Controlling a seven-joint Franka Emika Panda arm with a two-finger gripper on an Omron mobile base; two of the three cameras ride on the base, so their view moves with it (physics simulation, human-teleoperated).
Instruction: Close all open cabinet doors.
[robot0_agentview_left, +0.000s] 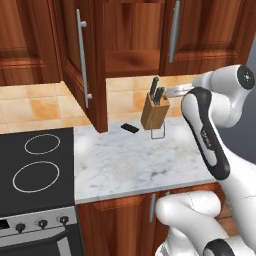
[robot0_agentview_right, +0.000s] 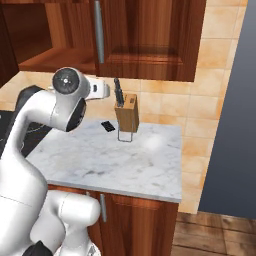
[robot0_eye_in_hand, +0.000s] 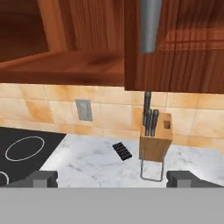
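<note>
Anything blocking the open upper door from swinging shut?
Nothing visible does. The open cabinet door juts out over the counter's left end, and its swing path stays above the knife block and the small dark item. The gripper is open, holding nothing.

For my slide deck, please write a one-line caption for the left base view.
White arm raised over marble counter; one upper cabinet door hangs open beside the knife block.

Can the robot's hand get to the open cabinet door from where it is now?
Probably yes. The gripper is open and holds nothing. The open cabinet door swings out over the counter, and nothing stands between them; the knife block sits lower, near the wall.
</note>
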